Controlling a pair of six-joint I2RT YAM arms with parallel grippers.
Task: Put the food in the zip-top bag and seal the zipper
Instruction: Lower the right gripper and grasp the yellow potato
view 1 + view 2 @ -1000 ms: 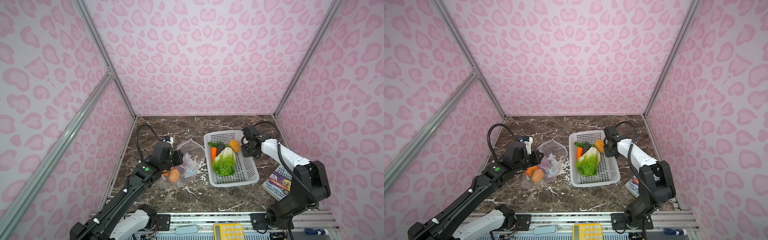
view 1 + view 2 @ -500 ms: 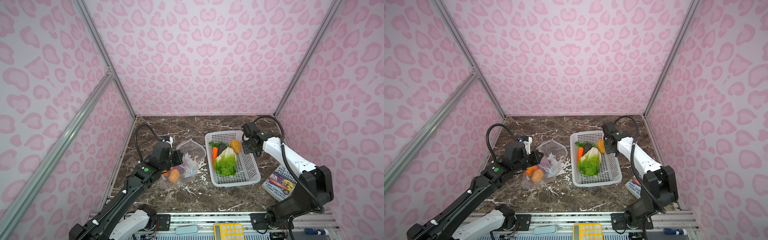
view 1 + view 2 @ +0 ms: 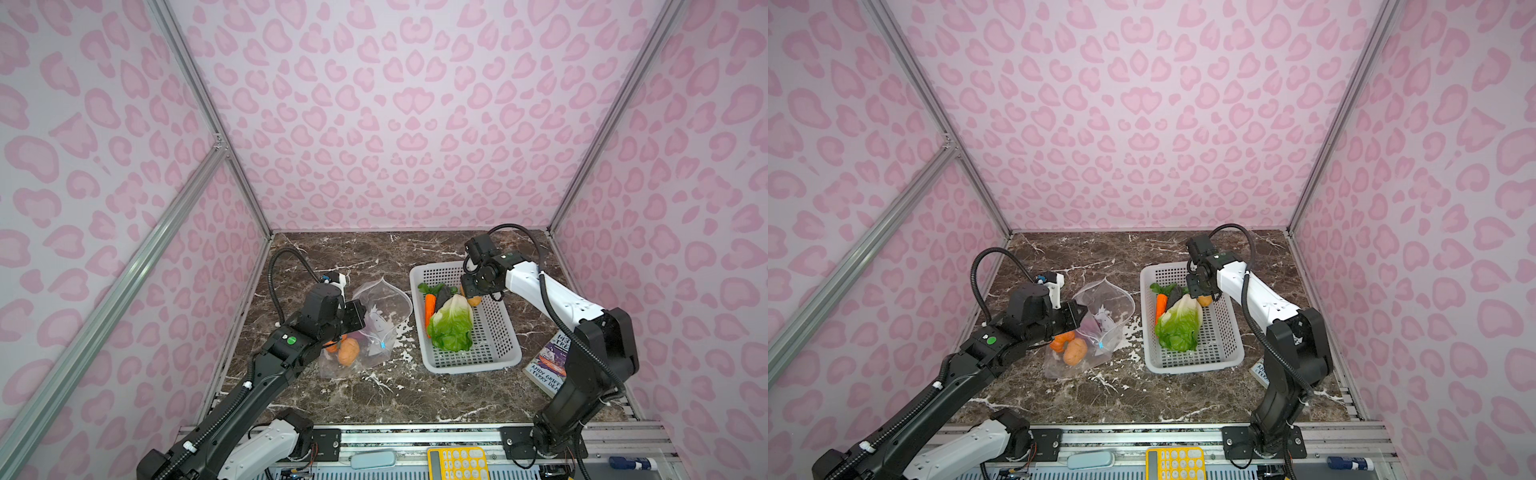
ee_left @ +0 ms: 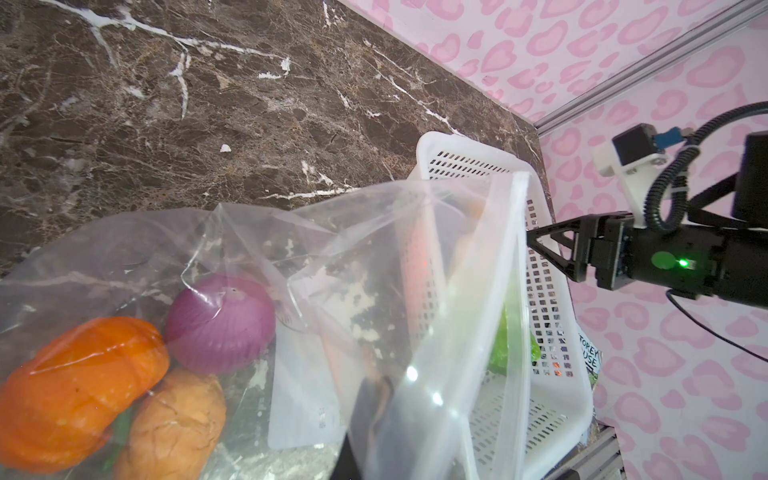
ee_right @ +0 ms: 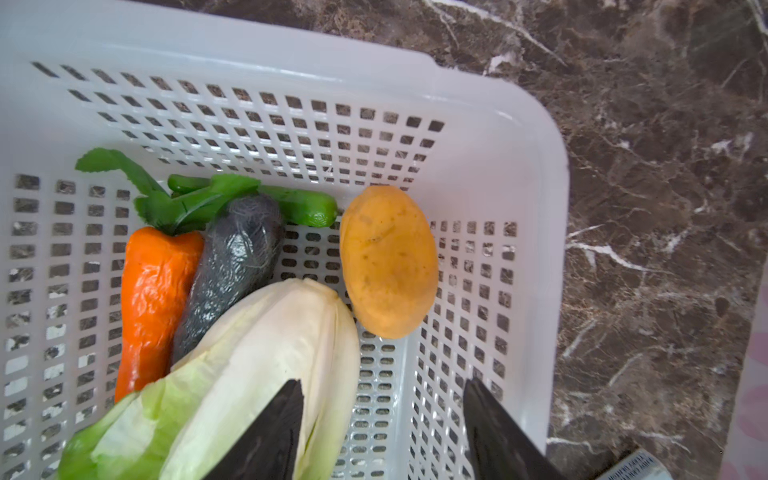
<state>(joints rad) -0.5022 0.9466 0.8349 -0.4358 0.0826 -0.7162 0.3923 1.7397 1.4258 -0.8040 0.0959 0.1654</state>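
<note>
Operator: Where is the bag?

Robot: The zip-top bag (image 3: 380, 316) lies on the marble table (image 3: 415, 395), at nine o'clock from the white basket (image 3: 505, 357), taking twelve as the back wall in both top views. Its mouth is raised and gapes toward the basket. The zipper (image 4: 518, 266) runs along that lifted edge, and a small blue tab (image 3: 381, 344) shows toward six o'clock from the mouth.

Operator: What's inside?

Robot: An orange pumpkin (image 4: 75, 386), a purple onion (image 4: 220, 322) and a tan potato (image 4: 174, 424), touching one another at the closed end, about seven o'clock from the mouth.

Operator: And your jaws?

Robot: My left gripper (image 3: 362, 316) is pressed together on the bag's film at the mouth's nine o'clock side, holding it up. My right gripper (image 5: 382, 436) stands spread over the basket's twelve o'clock end, with basket floor showing between its fingers (image 5: 266, 440).

Operator: What lies in the basket?

Robot: The cabbage (image 5: 257, 365) lies in the middle. The carrot (image 5: 153, 299) is against it at ten o'clock, a dark vegetable (image 5: 232, 266) at twelve, and the second potato (image 5: 388, 262) at one o'clock.

Operator: Anything further out?

Robot: A book (image 3: 548, 365) lies at four o'clock from the basket, near its corner. A yellow calculator (image 3: 457, 463) sits at six o'clock on the front rail.
</note>
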